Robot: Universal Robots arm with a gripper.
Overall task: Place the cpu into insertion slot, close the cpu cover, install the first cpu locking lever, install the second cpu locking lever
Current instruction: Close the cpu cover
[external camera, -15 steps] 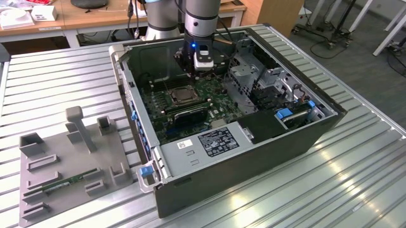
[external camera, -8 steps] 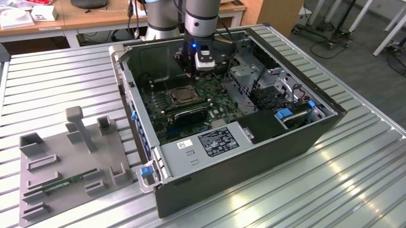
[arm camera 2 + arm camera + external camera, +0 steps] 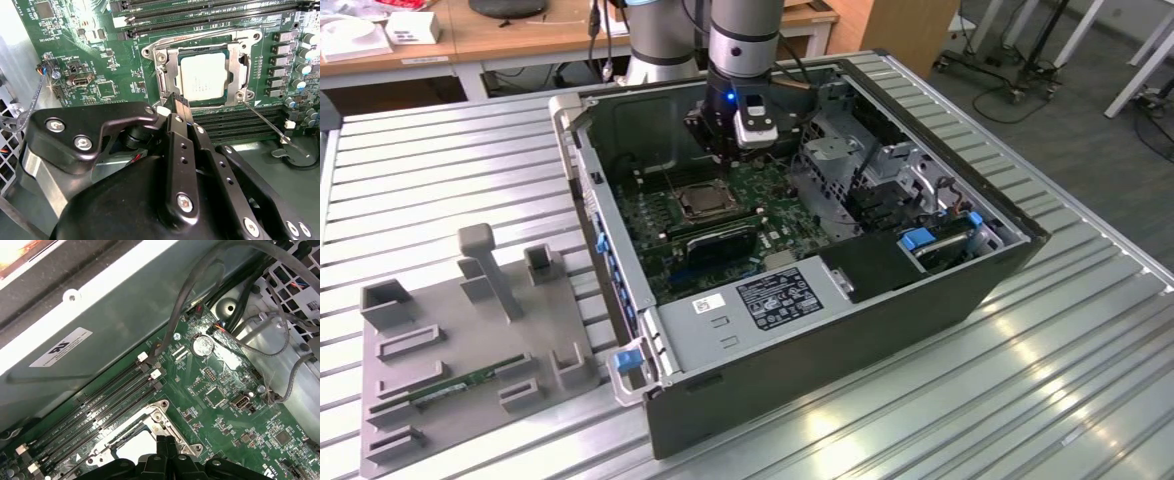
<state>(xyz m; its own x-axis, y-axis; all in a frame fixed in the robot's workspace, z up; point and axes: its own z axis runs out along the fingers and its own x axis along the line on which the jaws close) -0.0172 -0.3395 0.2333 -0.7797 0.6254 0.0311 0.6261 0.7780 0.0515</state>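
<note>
Silvery cpu cover point(image 3: 162, 67) frames the seated cpu point(image 3: 202, 72).

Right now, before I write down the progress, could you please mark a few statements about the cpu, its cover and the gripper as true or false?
1. The cpu lies in the insertion slot. True.
2. The cpu cover stands upright, open. False: it lies flat, framing the cpu.
3. The gripper holds the cpu. False: the cpu lies in the slot; the gripper's tip is at the cover's edge.
4. A green memory stick lies in the grey tray outside the computer case. True.
5. A thin metal lever sticks out slantwise from the socket's corner. True.
</note>
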